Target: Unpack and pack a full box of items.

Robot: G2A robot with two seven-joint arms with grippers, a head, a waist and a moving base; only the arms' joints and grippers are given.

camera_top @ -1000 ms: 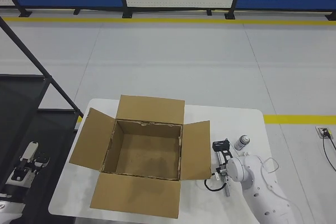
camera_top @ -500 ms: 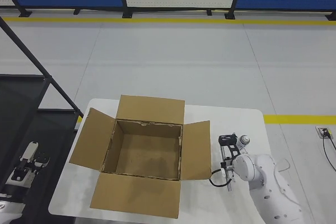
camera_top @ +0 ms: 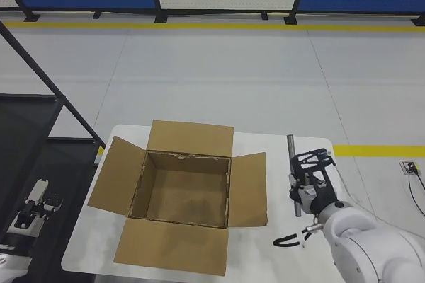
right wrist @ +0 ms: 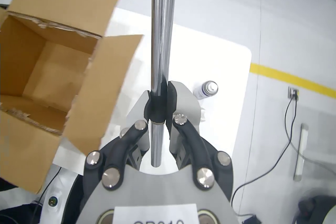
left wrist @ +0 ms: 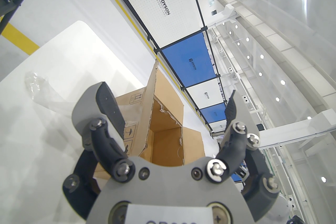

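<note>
The open cardboard box stands in the middle of the white table, flaps spread and its inside bare. Right of the box, my right gripper is raised above the table and shut on a shiny metal rod. In the right wrist view the gripper clamps the rod near one end, and the long part sticks out past the box. My left gripper stands open with nothing between its fingers, and the box lies beyond it.
A small capped bottle stands on the table just past the right gripper. A black cable loops near the table's front right. A black cart stands left of the table.
The right gripper has risen from the table with the rod in it and shifted right. The bottle is now hidden under it in the top view.
</note>
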